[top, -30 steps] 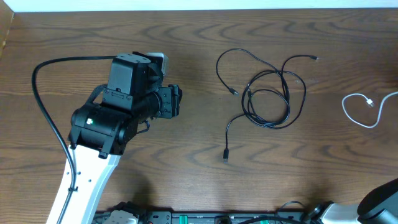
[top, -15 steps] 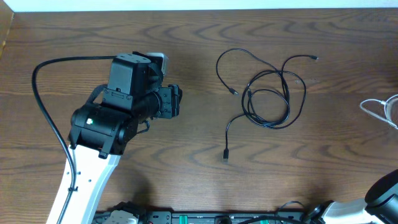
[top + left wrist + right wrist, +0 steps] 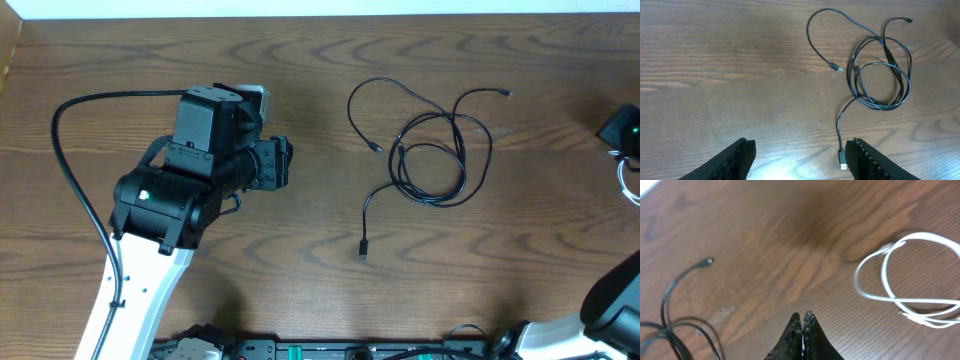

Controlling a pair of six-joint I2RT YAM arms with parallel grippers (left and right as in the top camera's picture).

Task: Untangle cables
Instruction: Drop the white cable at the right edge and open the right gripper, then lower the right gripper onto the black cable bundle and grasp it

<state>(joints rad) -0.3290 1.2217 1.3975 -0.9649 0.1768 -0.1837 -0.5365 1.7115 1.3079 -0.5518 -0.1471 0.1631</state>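
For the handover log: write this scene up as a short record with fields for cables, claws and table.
black cables: tangled loops in one bundle, mid-table, plug ends trailing out
white cable: loose loops near the table's right edge, apart from the black bundle
left claw: open, empty, to the left of the bundle
right claw: shut, empty, near the white cable but not touching it
table: dark wood

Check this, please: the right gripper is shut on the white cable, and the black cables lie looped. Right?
Not quite. The right gripper is shut, but on nothing: the right wrist view shows the white cable lying apart from it. The black cables do lie looped.
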